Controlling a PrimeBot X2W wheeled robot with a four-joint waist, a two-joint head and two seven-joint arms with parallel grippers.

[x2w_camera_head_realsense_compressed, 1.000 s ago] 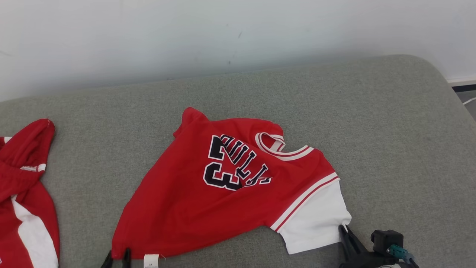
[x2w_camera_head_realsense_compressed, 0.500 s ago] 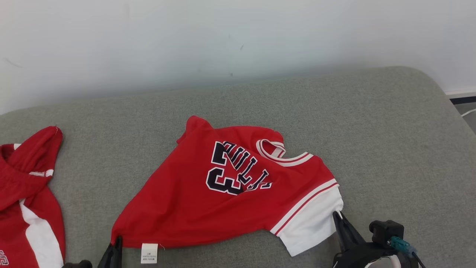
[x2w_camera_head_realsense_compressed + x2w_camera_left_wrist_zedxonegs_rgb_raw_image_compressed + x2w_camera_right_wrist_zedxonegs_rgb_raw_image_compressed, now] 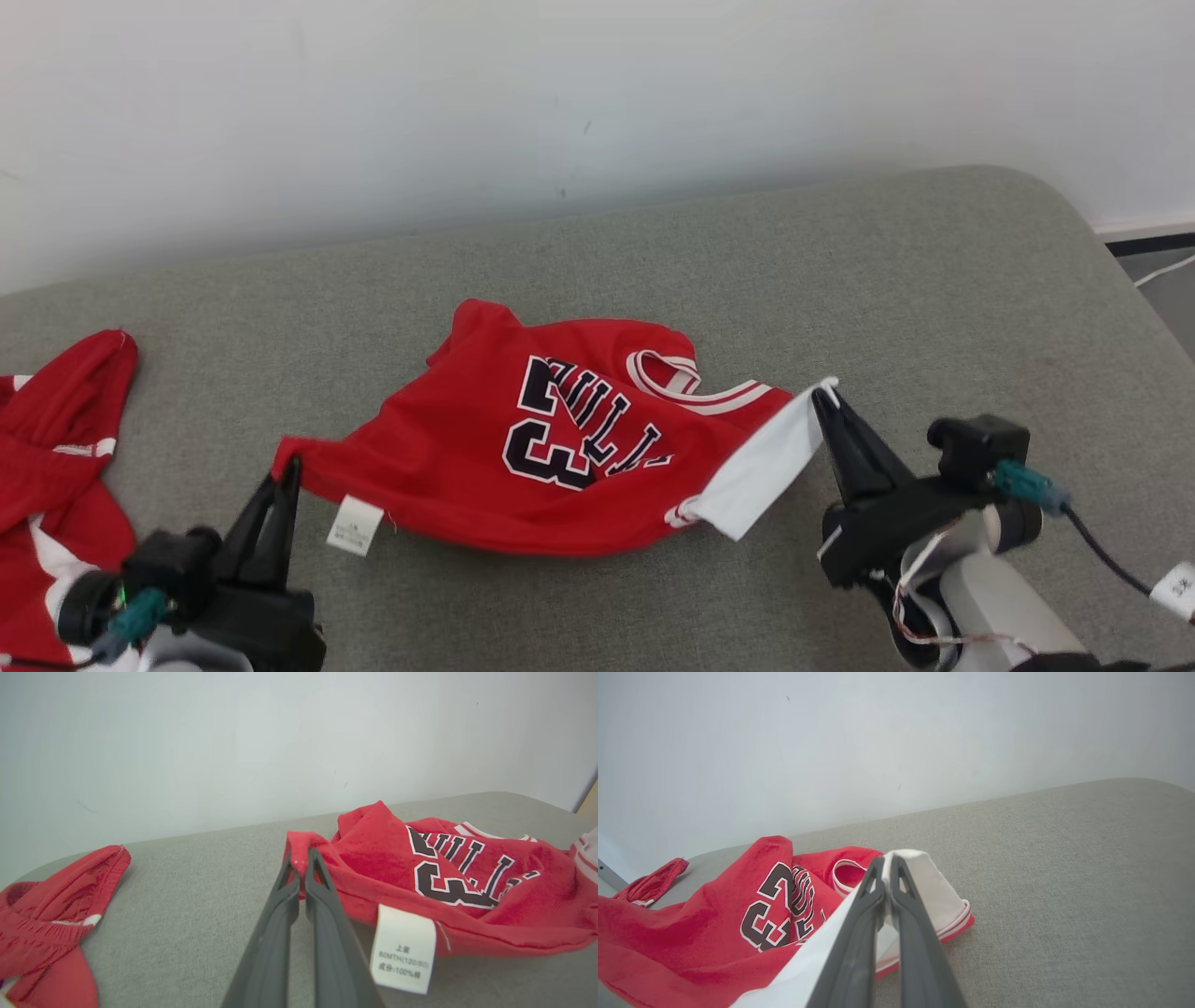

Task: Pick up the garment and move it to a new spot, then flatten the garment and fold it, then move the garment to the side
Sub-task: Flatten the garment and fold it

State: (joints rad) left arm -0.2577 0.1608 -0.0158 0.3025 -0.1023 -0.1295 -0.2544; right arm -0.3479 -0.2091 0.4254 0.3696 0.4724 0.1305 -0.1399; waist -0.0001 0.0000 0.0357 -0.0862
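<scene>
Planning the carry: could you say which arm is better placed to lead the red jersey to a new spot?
Probably right: right gripper pinches the white sleeve of the red jersey beside bare grey cushion; another red garment crowds the left gripper.

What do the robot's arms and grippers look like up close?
The left gripper and right gripper each have two long, tapering dark grey fingers on a black block. A teal plug sits by each wrist. The right forearm is pale, with thin red and white wires.
</scene>
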